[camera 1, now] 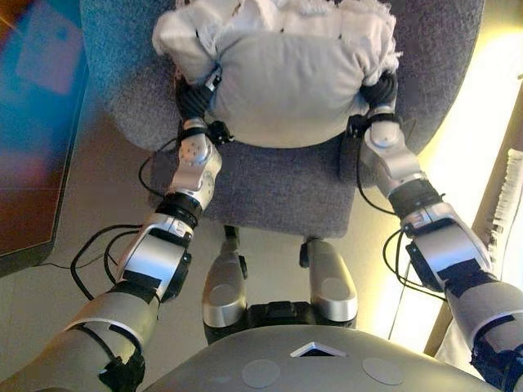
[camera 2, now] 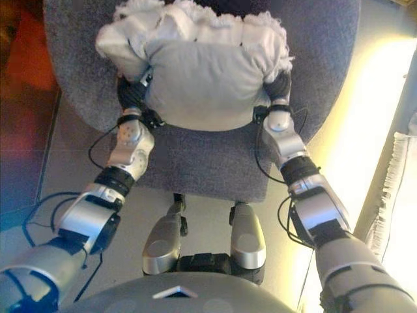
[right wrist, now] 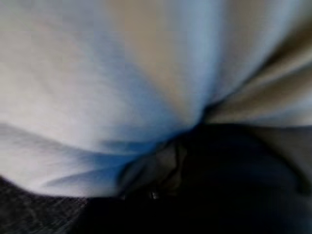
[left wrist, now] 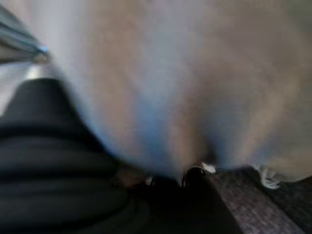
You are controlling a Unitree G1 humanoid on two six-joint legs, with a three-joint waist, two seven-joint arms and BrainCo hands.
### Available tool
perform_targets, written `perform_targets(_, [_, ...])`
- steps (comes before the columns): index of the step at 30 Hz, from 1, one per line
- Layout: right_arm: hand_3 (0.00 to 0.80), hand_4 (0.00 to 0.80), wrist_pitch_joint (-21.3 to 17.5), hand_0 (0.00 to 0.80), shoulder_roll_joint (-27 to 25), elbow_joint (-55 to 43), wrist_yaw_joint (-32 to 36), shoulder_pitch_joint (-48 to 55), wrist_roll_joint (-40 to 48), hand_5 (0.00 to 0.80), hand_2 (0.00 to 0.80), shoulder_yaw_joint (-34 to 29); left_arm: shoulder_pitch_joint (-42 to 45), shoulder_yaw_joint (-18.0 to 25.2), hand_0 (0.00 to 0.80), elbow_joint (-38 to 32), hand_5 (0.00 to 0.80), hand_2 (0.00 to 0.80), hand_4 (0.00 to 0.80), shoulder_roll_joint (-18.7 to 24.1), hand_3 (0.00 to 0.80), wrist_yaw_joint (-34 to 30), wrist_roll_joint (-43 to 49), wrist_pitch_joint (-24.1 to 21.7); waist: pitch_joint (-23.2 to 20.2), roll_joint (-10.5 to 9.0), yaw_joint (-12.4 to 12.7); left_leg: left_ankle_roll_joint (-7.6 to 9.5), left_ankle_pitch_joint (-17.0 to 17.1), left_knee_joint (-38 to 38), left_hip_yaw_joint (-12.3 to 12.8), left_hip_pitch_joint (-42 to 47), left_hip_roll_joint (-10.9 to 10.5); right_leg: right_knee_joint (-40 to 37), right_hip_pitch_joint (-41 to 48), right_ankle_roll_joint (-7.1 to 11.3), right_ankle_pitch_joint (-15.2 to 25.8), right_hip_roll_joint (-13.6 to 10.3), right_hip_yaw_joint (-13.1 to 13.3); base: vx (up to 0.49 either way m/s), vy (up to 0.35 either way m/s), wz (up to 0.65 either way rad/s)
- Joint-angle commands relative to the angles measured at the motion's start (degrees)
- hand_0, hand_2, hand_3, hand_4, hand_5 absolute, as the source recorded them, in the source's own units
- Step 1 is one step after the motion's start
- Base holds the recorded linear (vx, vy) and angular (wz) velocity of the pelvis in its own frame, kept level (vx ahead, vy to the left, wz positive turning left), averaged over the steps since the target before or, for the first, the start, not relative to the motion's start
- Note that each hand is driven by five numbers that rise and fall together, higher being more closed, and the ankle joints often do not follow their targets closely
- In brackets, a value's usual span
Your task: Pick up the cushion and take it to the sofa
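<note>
left eye view: left hand (camera 1: 196,96) and right hand (camera 1: 381,88) against cushion (camera 1: 286,90) sides

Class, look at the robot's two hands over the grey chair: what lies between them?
The white cushion fills the stretch between the left hand and right hand, above the grey chair. Both eye views show this.
</note>
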Motion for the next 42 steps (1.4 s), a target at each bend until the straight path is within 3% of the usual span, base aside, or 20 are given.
perform_targets(1, [0.000, 0.000, 0.9, 0.000, -1.0, 2.7, -1.4, -2.6, 3.5, 0.000, 0.000, 1.3, -2.8, -1.7, 0.000, 4.3, 0.000, 0.000, 0.000, -0.3, 0.000, 3.4, -0.4, 0.7, 1.8, -0.69, 0.6, 1.29, -1.0, 2.3, 0.2, -3.3, -2.0, 2.5, -1.3, 2.72, -2.7, -3.0, 1.6, 0.000, 0.000, 0.00])
perform_targets(10, [0.000, 0.000, -2.6, 0.000, -9.1, 2.8, -5.0, 3.3, 8.8, 0.000, 0.000, -6.9, 4.3, 8.7, 0.000, 6.2, 0.000, 0.000, 0.000, 6.8, 0.000, 9.7, -3.7, -4.8, 1.7, -0.11, 1.3, 0.97, -1.7, 3.3, -0.1, -3.8, -2.4, 2.9, -1.0, 2.61, -3.9, -3.4, 0.4, 0.001, 0.004, 0.00])
perform_targets(17, [0.000, 0.000, -5.0, 0.000, -12.8, 0.5, -8.1, 9.1, 10.9, 0.000, 0.000, -14.0, 11.1, 16.5, 0.000, 6.9, 0.000, 0.000, 0.000, 9.9, 0.000, 13.0, -7.5, -5.5, 0.2, -0.25, 1.7, 0.88, -2.4, 3.7, -0.3, -3.3, -2.7, 2.9, -0.2, 2.57, -4.6, -3.7, -0.8, -0.003, 0.017, 0.03])
perform_targets(23, [0.000, 0.000, -3.8, 0.000, -15.3, -1.8, -7.9, 14.5, 10.8, 0.000, 0.000, -18.6, 16.4, 18.5, 0.000, 5.5, 0.000, 0.000, 0.000, 11.3, 0.000, 13.8, -5.5, -4.1, -2.3, -0.51, 1.9, 0.97, -2.7, 3.4, -0.1, -2.0, -2.8, 2.1, 1.3, 2.74, -4.8, -3.8, -1.3, 0.006, 0.048, 0.13])
perform_targets(29, [0.000, 0.000, -4.7, 0.000, -14.5, -4.3, -7.9, 21.3, 10.8, 0.000, 0.000, -23.2, 23.2, 20.2, 0.000, 3.2, 0.000, 0.000, 0.000, 11.1, 0.000, 13.8, -4.7, -2.2, -5.0, -0.96, 2.8, 1.26, -3.2, 3.0, -0.3, 0.0, -2.8, 1.4, 3.6, 2.82, -4.9, -3.9, -2.1, 0.025, 0.016, 0.15])
perform_targets(37, [0.000, 0.000, -3.5, 0.000, -15.8, -4.4, -8.3, 25.8, 10.0, 0.000, 0.000, -28.0, 30.6, 24.0, 0.000, 10.5, 0.000, 0.000, 0.000, 10.1, 0.000, 12.7, -8.5, 1.3, -9.2, -1.85, 3.1, 1.73, -4.0, 2.3, 0.3, 3.4, -2.6, 0.9, 6.4, 3.11, -5.3, -3.7, -1.8, 0.050, 0.031, -0.01])
perform_targets(42, [0.000, 0.000, -4.4, 0.000, -16.0, -4.6, -8.5, 31.9, 10.9, 0.000, 0.000, -33.1, 36.3, 22.4, 0.000, 12.6, 0.000, 0.000, 0.000, 9.3, 0.000, 12.3, 2.6, 5.7, -11.9, -2.43, 3.3, 2.01, -4.6, 1.7, 0.8, 5.9, -2.4, 0.8, 8.4, 3.42, -5.4, -3.6, -1.3, 0.074, 0.033, -0.07])
